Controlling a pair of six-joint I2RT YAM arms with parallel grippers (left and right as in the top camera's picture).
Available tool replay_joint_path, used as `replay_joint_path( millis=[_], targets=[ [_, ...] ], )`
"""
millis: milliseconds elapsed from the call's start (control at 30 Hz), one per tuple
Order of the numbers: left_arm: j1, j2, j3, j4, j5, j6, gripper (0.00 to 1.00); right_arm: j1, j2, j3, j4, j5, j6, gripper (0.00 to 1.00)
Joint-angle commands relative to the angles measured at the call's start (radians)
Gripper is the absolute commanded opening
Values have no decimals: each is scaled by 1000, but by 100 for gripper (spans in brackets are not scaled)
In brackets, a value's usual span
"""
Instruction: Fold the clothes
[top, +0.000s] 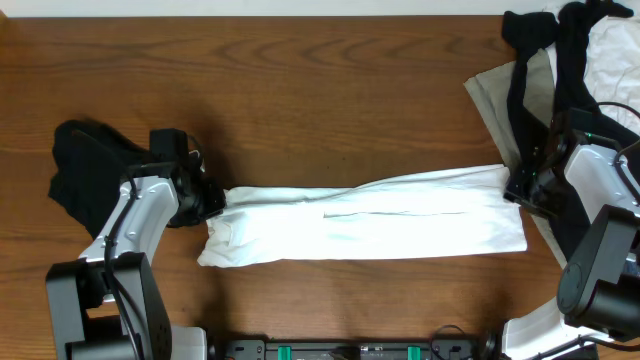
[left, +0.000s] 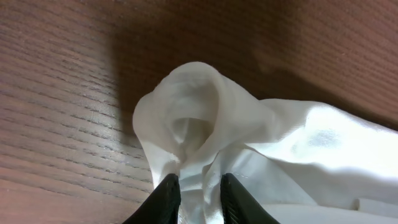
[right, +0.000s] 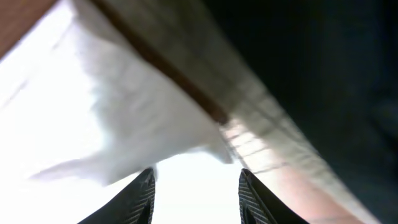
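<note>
The clothes being worked on are a white T-shirt (top: 370, 220), folded into a long band across the table's middle. My left gripper (top: 213, 200) is at its left end. In the left wrist view the left gripper (left: 199, 180) is part open over a bunched fold of the shirt (left: 298, 137), which puckers up ahead of the fingers. My right gripper (top: 515, 188) is at the shirt's right end. The right wrist view shows the right gripper (right: 196, 177) open, jaws well apart over the bright white shirt (right: 93, 112), whose edge lies just ahead of the tips.
A black garment (top: 85, 165) lies at the left, behind the left arm. At the back right is a pile of a black piece (top: 545, 50), a beige piece (top: 495, 95) and a white piece (top: 615, 55), close to the right arm. Bare wood table (top: 330, 110) shows behind the shirt.
</note>
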Motion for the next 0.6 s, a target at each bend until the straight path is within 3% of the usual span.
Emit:
replay_joint_path(
  millis=[0,400,500,567],
  targets=[
    [-2,8,-3,-3,-16,2,25,-6,3,-6,-2,-98,33,42],
    [-2,8,-3,-3,-16,2,25,-110,3,-10,-24,-102,64,47],
    [-2,8,-3,-3,-16,2,54,-137,3,-36,-16,-124,45,49],
    [-2,8,-3,-2,-16,2,58,-145,3,-68,11,-142,45,49]
  ],
)
